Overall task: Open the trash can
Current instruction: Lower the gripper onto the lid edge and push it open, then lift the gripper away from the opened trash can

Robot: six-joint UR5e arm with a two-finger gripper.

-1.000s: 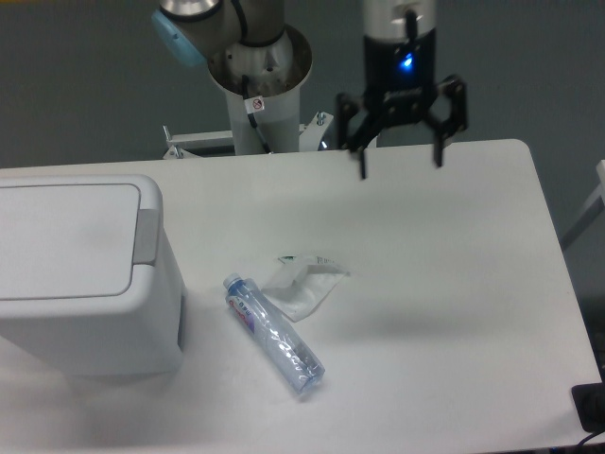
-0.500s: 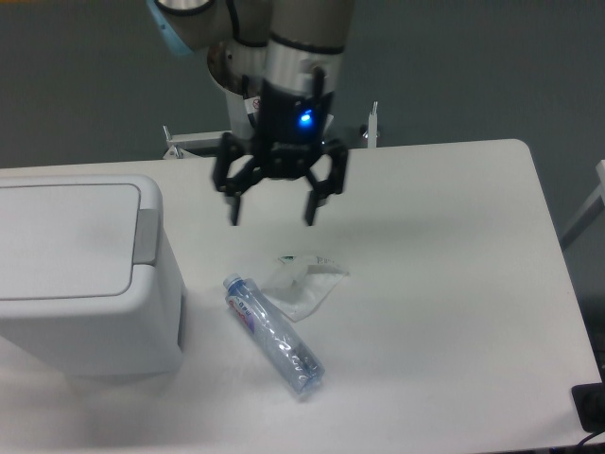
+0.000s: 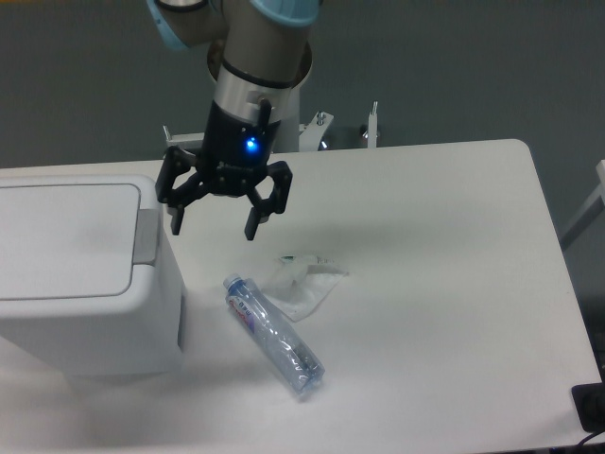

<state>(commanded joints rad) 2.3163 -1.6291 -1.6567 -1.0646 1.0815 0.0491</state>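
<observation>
The trash can [image 3: 80,274] is a big white boxy bin at the left of the table, its flat lid [image 3: 61,236] lying closed. A light grey tab [image 3: 147,236] runs along the lid's right edge. My gripper [image 3: 214,227] hangs open in the air just right of that tab, fingers pointing down and spread wide, holding nothing. One fingertip [image 3: 177,225] is close to the tab but apart from it.
A clear plastic bottle [image 3: 274,334] lies on its side on the white table [image 3: 444,284], right of the bin. A crumpled clear wrapper [image 3: 304,279] sits just behind it. The robot's base [image 3: 260,104] stands at the table's far edge.
The gripper has swept left across the table, from the far right over the middle to just beside the bin's tab, and has come lower. It stayed open.
</observation>
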